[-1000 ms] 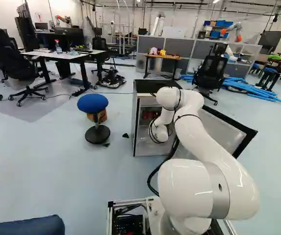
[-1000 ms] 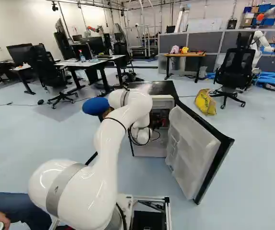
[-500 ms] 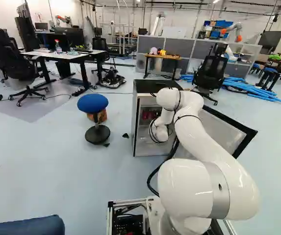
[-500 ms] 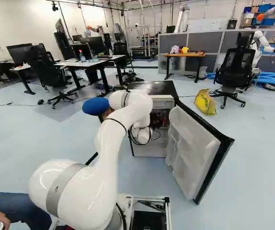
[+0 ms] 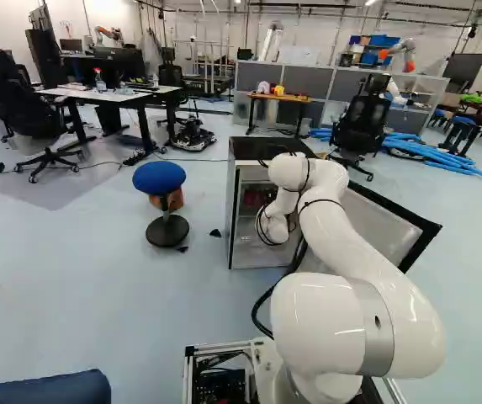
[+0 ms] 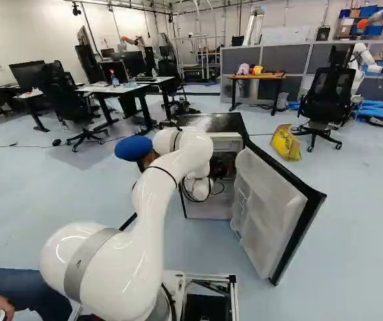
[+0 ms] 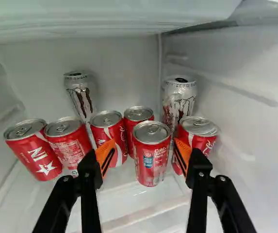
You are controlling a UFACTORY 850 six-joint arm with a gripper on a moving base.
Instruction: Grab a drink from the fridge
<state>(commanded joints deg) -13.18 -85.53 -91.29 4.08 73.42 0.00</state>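
The gripper (image 6: pixel 220 169) shows only as a dark part inside the fridge (image 6: pixel 208 210) in the right base view; the wrist hides the rest. In the wrist view the gripper (image 7: pixel 143 151) stands open. A red can (image 7: pixel 151 158) stands upright ahead of and between its orange pads, with a gap on both sides. One pad overlaps another red can (image 7: pixel 107 127), the other a red can (image 7: pixel 197 130) by the side wall. A further red can (image 7: pixel 138 116) and two silver cans (image 7: pixel 82 96) (image 7: pixel 178 99) stand behind, and two red cans (image 7: pixel 34 150) (image 7: pixel 70 143) beyond one finger.
The fridge door (image 6: pixel 271 210) stands wide open right of the arm. Fridge walls (image 7: pixel 255 107) close in on the gripper, with a ledge (image 7: pixel 105 17) above the cans. A blue stool (image 5: pixel 160 177) is left of the fridge. A seated person is beside the base, at the left.
The arm's upper bend and wrist have shifted very slightly toward the fridge. The base, the fridge and its door have stayed where they were.
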